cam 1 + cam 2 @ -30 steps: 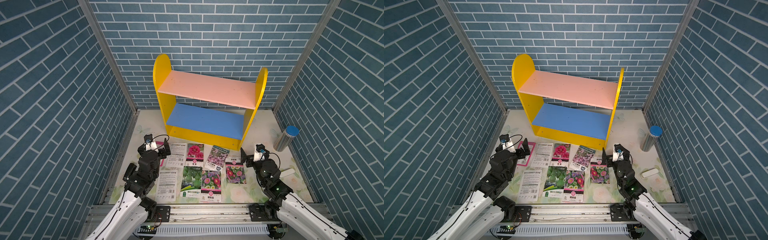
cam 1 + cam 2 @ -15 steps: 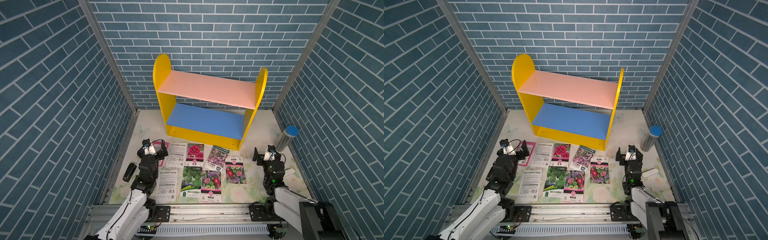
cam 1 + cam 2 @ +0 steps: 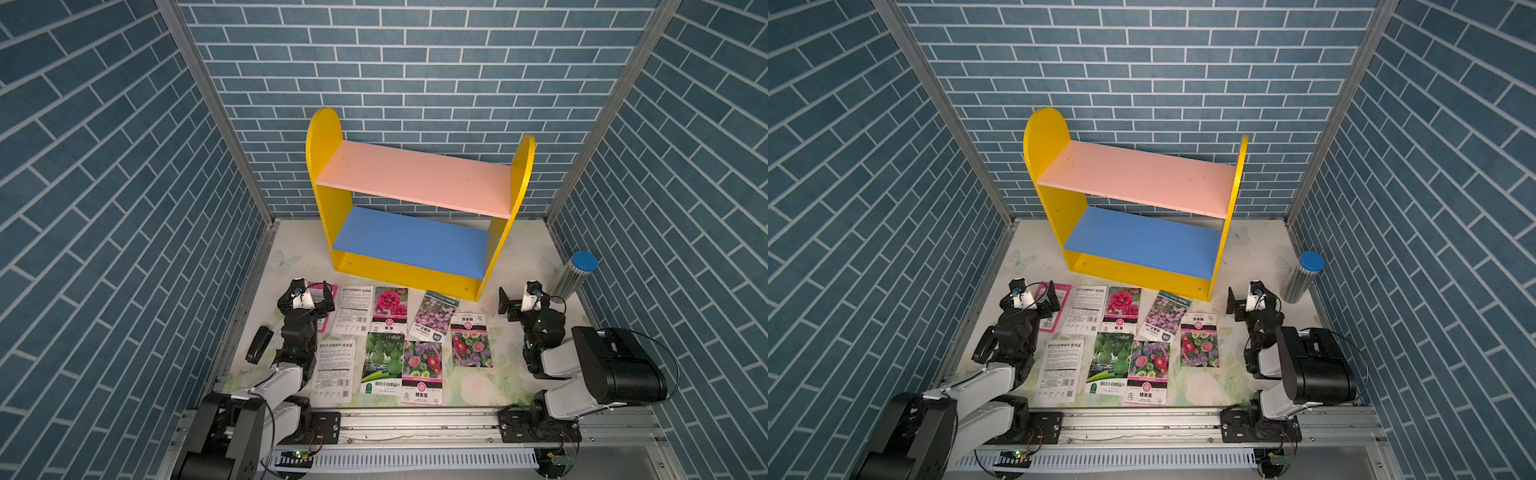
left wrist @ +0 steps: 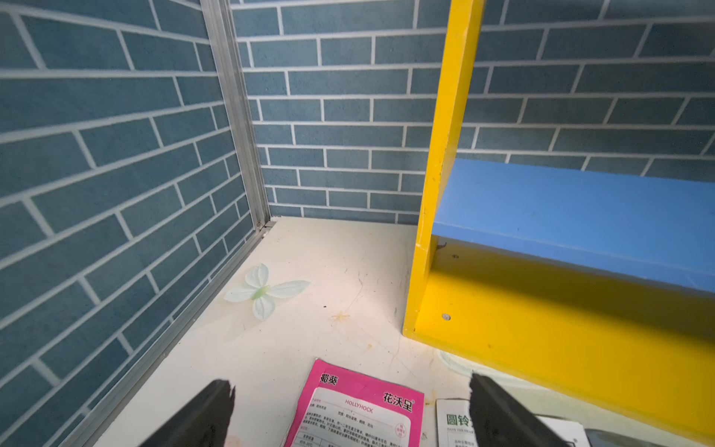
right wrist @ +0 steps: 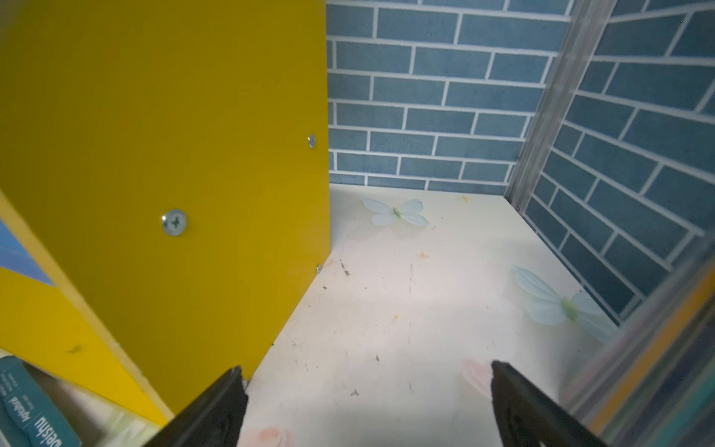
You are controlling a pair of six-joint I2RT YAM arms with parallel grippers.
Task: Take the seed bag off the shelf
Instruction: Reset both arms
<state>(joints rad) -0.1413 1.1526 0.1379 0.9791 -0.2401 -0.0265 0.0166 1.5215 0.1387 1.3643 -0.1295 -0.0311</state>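
Both boards of the shelf point(image 3: 415, 183), pink above and blue below, stand bare at the centre of both top views, so the job looks finished. My arms have come down closer to the surface within the last second; the left end effector point(image 3: 306, 301) and right end effector point(image 3: 524, 305) gape wide, gripping nothing. Eight seed bags point(image 3: 422, 361) lie flat on the surface point(image 3: 519, 249) just before the shelf. A silver canister point(image 3: 571, 276) at right and a small black object point(image 3: 258, 344) at left stand clear of them.

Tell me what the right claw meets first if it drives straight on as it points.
Likely the bare tabletop beside the shelf's yellow side panel, then the brick back wall; clearance between the right claw and that panel is unclear.
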